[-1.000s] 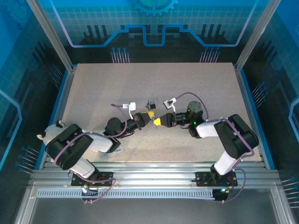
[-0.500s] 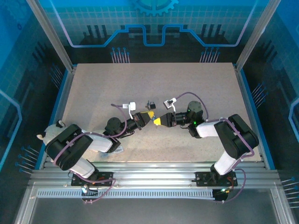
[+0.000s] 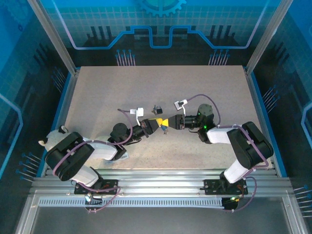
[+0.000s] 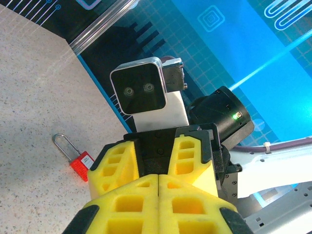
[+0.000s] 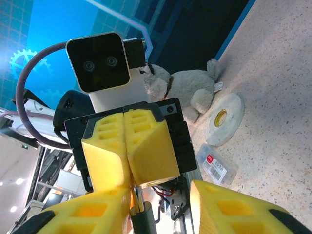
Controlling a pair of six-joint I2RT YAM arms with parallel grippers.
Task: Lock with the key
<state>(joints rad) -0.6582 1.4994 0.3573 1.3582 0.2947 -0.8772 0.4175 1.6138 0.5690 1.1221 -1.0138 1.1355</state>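
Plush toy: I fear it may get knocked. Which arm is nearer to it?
Left. The plush toy sits at the near-left table edge beside the left arm; the right arm stands across the table.

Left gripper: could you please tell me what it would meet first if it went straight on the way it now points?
The right gripper. The left gripper points straight at it, nearly tip to tip, its shut jaws facing the right gripper's open ones. Whether they already touch is unclear.

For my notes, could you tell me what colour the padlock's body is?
Red; the padlock shows best in the left wrist view.
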